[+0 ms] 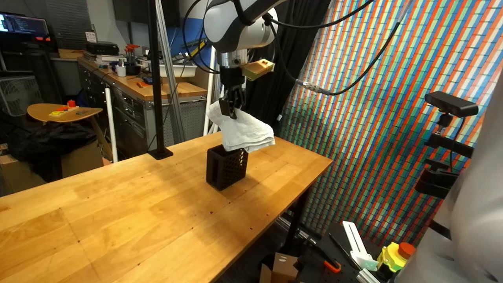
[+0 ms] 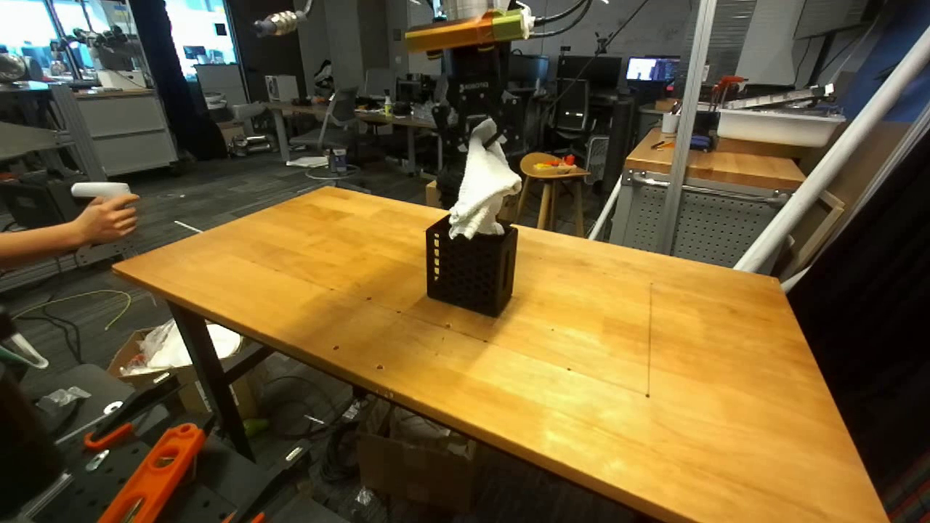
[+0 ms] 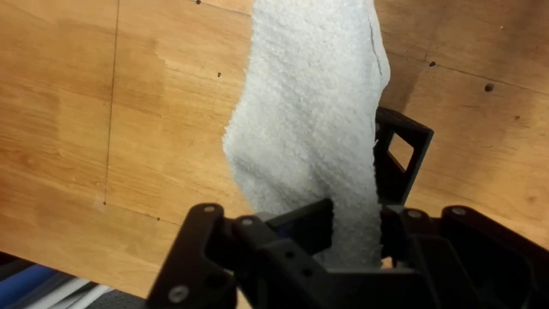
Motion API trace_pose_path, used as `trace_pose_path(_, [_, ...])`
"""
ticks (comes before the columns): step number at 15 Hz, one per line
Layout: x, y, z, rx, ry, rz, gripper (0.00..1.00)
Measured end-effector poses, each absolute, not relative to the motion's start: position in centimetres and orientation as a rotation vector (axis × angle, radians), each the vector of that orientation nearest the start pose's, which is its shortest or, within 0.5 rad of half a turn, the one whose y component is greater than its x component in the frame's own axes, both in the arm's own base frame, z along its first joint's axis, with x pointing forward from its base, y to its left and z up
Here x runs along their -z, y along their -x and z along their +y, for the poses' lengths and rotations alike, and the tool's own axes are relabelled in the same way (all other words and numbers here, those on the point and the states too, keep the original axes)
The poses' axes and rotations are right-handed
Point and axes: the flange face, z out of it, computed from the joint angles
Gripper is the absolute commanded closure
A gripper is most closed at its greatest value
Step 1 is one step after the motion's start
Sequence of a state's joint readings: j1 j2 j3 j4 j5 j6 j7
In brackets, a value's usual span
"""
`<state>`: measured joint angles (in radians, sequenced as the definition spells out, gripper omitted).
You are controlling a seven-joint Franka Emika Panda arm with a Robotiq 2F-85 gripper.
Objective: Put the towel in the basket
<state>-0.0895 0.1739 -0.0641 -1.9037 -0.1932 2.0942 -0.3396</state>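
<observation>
Towel point(image 3: 311, 101) between jaws of hand point(image 3: 356, 231)

The towel point(image 3: 309, 94) is showing rough, matt cloth; the basket point(image 2: 472, 272) is looking like matt plastic. The worktop point(image 1: 137, 212) is showing smooth, glossy wood, and the hand point(image 3: 357, 231) is presenting matt surfaces with metallic-looking screws point(image 3: 178, 294).

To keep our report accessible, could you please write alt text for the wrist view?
A white towel, gripped in the tool, stretches to the picture's top edge. Part of a black basket shows past the towel's right edge, on a wooden table.
</observation>
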Motion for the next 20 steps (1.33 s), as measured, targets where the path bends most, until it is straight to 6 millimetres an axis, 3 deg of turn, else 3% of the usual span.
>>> trace_pose_path(8, [-37.6, -60.3, -9.4, -0.158, 3.266, -0.115, 0.92])
trace_pose_path(14, [-36.3, -60.6, -8.3, -0.111, 3.171, -0.053, 0.92])
trace_pose_path(20, [-33.2, -60.1, -8.5, -0.097, 3.12, -0.067, 0.92])
